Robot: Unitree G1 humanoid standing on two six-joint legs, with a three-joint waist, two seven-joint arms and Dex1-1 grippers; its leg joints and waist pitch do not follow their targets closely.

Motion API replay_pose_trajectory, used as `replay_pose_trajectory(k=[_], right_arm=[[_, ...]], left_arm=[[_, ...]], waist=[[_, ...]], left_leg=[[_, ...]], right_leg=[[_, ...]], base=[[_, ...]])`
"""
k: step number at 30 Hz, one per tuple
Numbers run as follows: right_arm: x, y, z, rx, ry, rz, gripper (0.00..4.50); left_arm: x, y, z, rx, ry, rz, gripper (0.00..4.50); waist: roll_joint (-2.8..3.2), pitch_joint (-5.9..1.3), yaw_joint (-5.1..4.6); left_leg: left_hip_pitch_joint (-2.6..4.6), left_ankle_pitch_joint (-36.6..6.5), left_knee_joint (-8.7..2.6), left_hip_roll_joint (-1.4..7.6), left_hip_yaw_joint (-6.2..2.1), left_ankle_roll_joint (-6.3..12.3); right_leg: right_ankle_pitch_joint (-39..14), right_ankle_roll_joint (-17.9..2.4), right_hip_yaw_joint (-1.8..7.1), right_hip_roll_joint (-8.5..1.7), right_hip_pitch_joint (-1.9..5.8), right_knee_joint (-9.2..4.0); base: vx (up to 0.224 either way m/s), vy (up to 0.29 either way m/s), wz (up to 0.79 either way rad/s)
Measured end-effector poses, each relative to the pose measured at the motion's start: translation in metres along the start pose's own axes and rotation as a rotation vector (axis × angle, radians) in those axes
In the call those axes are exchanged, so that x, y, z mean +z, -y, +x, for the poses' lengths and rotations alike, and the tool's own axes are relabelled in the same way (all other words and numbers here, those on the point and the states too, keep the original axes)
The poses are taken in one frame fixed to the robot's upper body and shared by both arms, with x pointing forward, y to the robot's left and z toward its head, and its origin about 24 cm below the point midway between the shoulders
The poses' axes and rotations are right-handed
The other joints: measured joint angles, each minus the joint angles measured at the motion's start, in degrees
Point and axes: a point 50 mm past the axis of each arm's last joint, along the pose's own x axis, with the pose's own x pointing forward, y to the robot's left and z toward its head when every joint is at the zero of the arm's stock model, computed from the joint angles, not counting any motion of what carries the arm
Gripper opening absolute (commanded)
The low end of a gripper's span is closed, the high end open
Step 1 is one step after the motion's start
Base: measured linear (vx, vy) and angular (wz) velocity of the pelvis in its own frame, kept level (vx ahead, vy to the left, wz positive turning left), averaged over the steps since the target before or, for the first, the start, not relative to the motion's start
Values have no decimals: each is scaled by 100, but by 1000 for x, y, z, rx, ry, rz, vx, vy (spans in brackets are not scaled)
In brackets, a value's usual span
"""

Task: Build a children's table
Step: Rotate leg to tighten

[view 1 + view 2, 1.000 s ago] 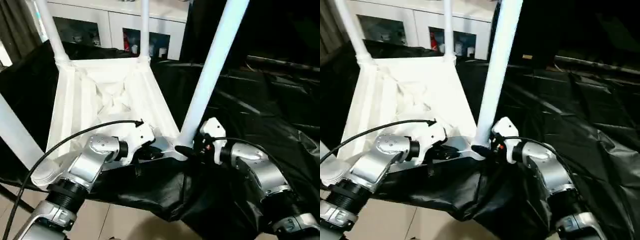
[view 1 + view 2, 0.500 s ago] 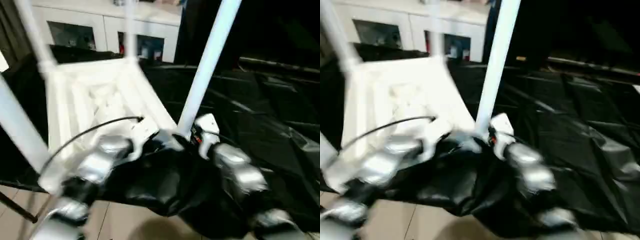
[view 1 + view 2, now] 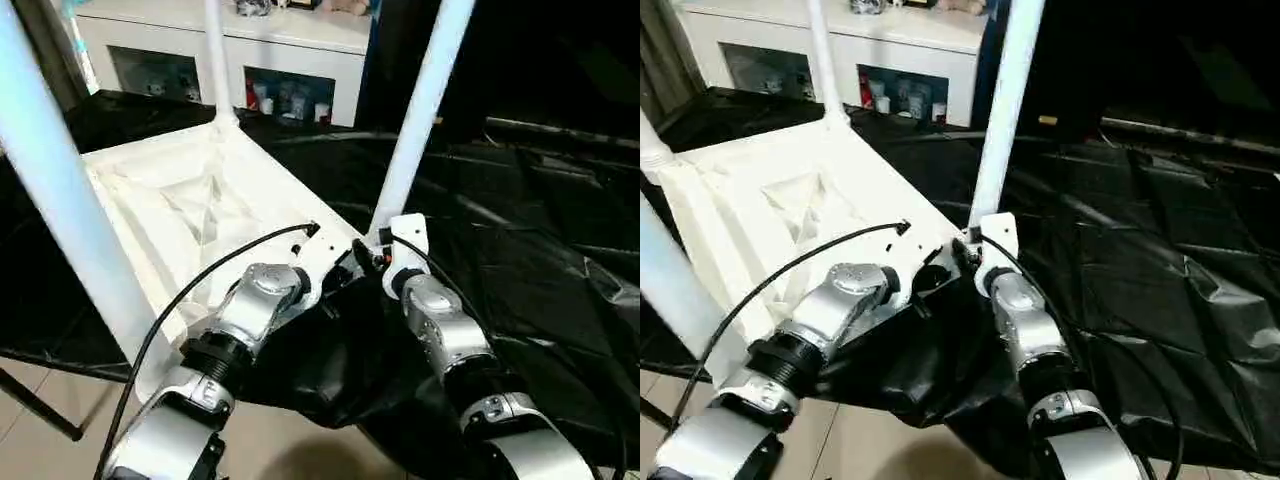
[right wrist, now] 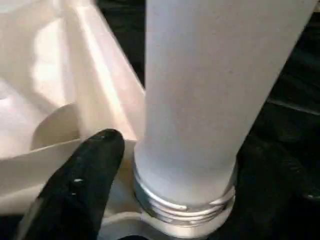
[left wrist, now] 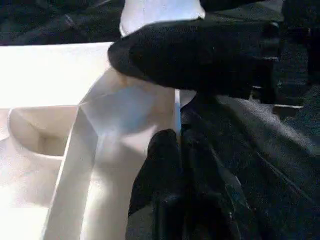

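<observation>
Four legs standing in the upturned table top [image 3: 190, 200]; right gripper [image 4: 165, 195], jaws wide, bracketing the near-corner leg [image 3: 415, 120]; left gripper [image 5: 172, 165], jaws closed, pinching the rim. Next: likely tightening this leg.

The left tool [image 5: 177, 150] has its two black fingers [image 5: 157, 165] pressed together on the thin white edge of the top [image 5: 50, 75]. Ahead of the fingertips a black finger of the right tool [image 5: 200, 60] lies across the view, with the foot of a white leg [image 5: 160, 10] just behind it. Beside the left tool the top's underside shows a rounded pocket (a rib runs alongside it). Black sheet [image 5: 270, 150] covers the worktop on the other side.
</observation>
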Motion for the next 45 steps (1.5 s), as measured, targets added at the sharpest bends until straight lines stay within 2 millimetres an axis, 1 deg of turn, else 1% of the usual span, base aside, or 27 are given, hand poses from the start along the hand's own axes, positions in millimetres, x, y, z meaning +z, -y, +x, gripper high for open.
replay_pose_trajectory(k=[2, 5, 6, 8, 10, 11, 14, 15, 18, 20, 23, 25, 33, 34, 35, 39, 41, 45], right_arm=[[1, 3, -3, 35, 8, -12, 370], [5, 14, -10, 96, 9, -65, 370], [5, 16, -13, 122, 9, -87, 370], [2, 23, -26, 233, -23, -170, 370], [-2, 28, -32, 288, -56, -205, 370], [0, 29, -39, 363, -71, -247, 370], [0, 35, -52, 470, -109, -283, 370], [1, 36, -57, 510, -113, -286, 370], [8, 31, -62, 609, -111, -294, 370], [13, 31, -65, 655, -107, -303, 370], [13, 31, -67, 693, -121, -303, 370], [12, 28, -68, 719, -129, -305, 370], [11, 17, -66, 776, -129, -307, 370], [11, 15, -64, 780, -124, -302, 345], [11, 13, -63, 782, -121, -300, 336], [12, 13, -61, 780, -122, -300, 320], [12, 13, -61, 780, -121, -299, 290], [12, 13, -61, 782, -120, -300, 278]], left_arm=[[0, -1, -2, -21, 13, 6, 0], [-1, -5, -8, -49, 19, 35, 0], [-1, -7, -11, -60, 18, 48, 0], [-8, -15, -24, -113, 11, 71, 0], [-11, -22, -33, -141, 4, 89, 0], [-13, -25, -40, -179, -9, 117, 0], [-19, -30, -56, -254, -23, 155, 0], [-21, -31, -61, -284, -27, 170, 0], [-24, -31, -72, -340, -46, 202, 0], [-26, -31, -78, -381, -52, 215, 0], [-26, -29, -79, -405, -55, 226, 0], [-26, -29, -80, -416, -57, 228, 0], [-26, -26, -82, -431, -60, 230, 0], [-26, -26, -82, -431, -60, 230, 0], [-27, -26, -82, -434, -61, 229, 0], [-27, -25, -83, -437, -62, 230, 0], [-27, -25, -83, -436, -64, 230, 0], [-27, -26, -83, -436, -65, 230, 0]], waist=[[7, 1, 0], [25, -2, 14], [30, 1, 18], [34, 5, 24], [39, 9, 21], [44, 15, 23], [46, 18, 26], [42, 20, 37], [39, 22, 49], [34, 23, 84], [21, 25, 160], [14, 29, 181], [-11, 36, 192], [-13, 35, 192], [-13, 35, 193], [-19, 33, 194], [-21, 33, 192], [-22, 32, 191]], left_leg=[[-22, 4, -10, 1, 1, -5], [-79, 19, -7, -1, 2, -23], [-84, 30, -7, -1, 1, -21], [-83, 42, -10, 3, 0, -13], [-80, 41, -10, 5, 0, -13], [-79, 41, -11, 5, 0, -13], [-83, 40, -16, 7, 0, -11], [-84, 40, -17, 8, 1, -11], [-95, 40, -16, 8, 2, -3], [-98, 37, -16, 9, 2, 9], [-103, 37, -11, 9, 2, 14], [-103, 37, -10, 10, 2, 15], [-108, 37, -1, 11, 2, 15], [-108, 37, 0, 11, 2, 14], [-108, 37, 0, 11, 2, 14], [-108, 37, 2, 11, 2, 14], [-108, 38, 3, 11, 2, 15], [-107, 42, 5, 11, 1, 21]], right_leg=[[16, -27, -1, 5, -24, -3], [15, -29, -11, 12, -68, -7], [15, -29, -15, 14, -71, -9], [12, -33, -20, 18, -70, -16], [12, -33, -23, 18, -71, -25], [13, -32, -25, 17, -74, -36], [14, -31, -28, 17, -70, -60], [14, -31, -32, 16, -68, -67], [13, -32, -38, 14, -70, -77], [13, -32, -43, 12, -69, -80], [12, -34, -50, 10, -69, -79], [12, -34, -52, 9, -69, -77], [12, -34, -57, 5, -68, -74], [12, -34, -58, 5, -68, -72], [12, -34, -59, 5, -68, -72], [12, -34, -61, 4, -67, -70], [12, -34, -61, 4, -66, -70], [12, -34, -62, 4, -66, -67]], base=[[0, 0, 0], [0, 0, 0], [0, 0, 0], [0, 0, 0], [0, 0, 0], [0, 0, 0], [0, 0, 0], [0, 0, 0], [0, 0, 0], [0, 0, 0], [0, 0, 0], [0, 0, 0], [0, 0, 0], [0, 0, 0], [0, 0, 0], [0, 0, 0], [0, 0, 0], [0, 0, 0]])
